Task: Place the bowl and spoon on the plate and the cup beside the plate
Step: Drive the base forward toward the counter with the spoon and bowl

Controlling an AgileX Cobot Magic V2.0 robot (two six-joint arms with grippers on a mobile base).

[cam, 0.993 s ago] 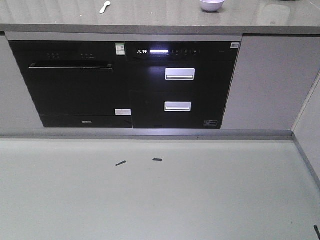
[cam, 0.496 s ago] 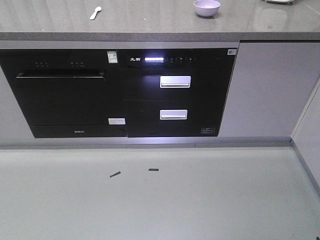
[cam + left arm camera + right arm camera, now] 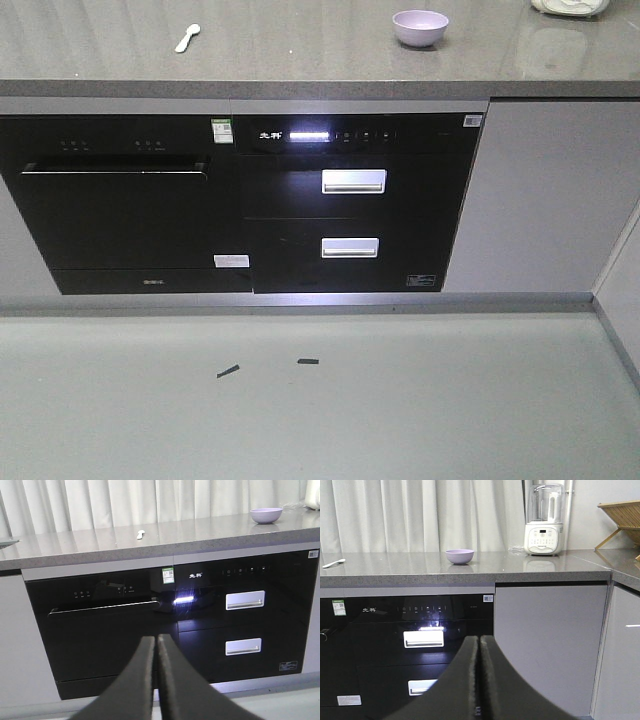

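Grey speckled counter (image 3: 300,60) is noted above black built-in appliances (image 3: 250,200), with white curtains (image 3: 100,505) hung behind it. The bowl (image 3: 420,27) is recorded standing on the counter, right of centre (lavender, mouth up). The spoon (image 3: 187,38) is found lying flat on the same counter, well apart from the bowl and to its left, with the scoop end turned away from the front edge. A white blender (image 3: 543,520) is seen further right, beyond the bowl. The left gripper (image 3: 155,639) is held above counter level before the black fronts, fingers pressed together with nothing between them. The right gripper (image 3: 479,639) is likewise pressed together and holds nothing. Both are kept well apart from bowl and spoon. Two dark scraps (image 3: 228,371) are noted on the floor (image 3: 400,420).
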